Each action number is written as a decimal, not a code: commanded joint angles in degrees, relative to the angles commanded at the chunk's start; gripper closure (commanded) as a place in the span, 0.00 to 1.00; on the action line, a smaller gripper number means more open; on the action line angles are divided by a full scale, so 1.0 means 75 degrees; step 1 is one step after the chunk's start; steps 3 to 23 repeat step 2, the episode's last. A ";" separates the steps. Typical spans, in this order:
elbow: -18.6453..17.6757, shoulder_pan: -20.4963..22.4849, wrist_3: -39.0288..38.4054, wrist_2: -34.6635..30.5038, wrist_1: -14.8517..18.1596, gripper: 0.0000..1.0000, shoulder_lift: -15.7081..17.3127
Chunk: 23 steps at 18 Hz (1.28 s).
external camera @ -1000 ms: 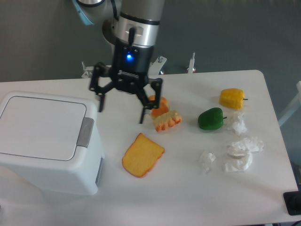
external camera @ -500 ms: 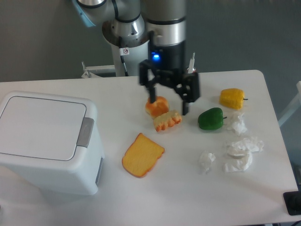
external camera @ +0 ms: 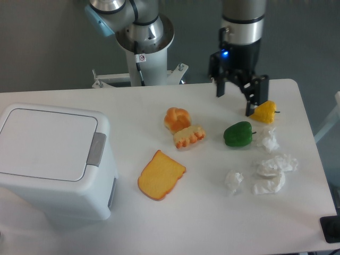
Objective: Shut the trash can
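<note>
The trash can is a large white boxy bin at the left of the table. Its flat white lid lies down flat and its grey latch tab sits at the lid's right edge. My gripper is open and empty. It hangs above the back right of the table, far to the right of the trash can, just left of a yellow pepper.
A green pepper, an orange pastry, a ridged orange snack and a toast slice lie mid-table. Several crumpled white papers lie at the right. The robot base stands at the back.
My gripper has moved from beside the trash can rightward across the table to the back right, staying open. The trash can and the food items have not moved.
</note>
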<state>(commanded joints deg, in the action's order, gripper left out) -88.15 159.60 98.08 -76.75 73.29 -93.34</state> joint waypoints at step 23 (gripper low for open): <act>-0.0082 0.0060 0.0024 0.0166 0.0094 0.00 0.0094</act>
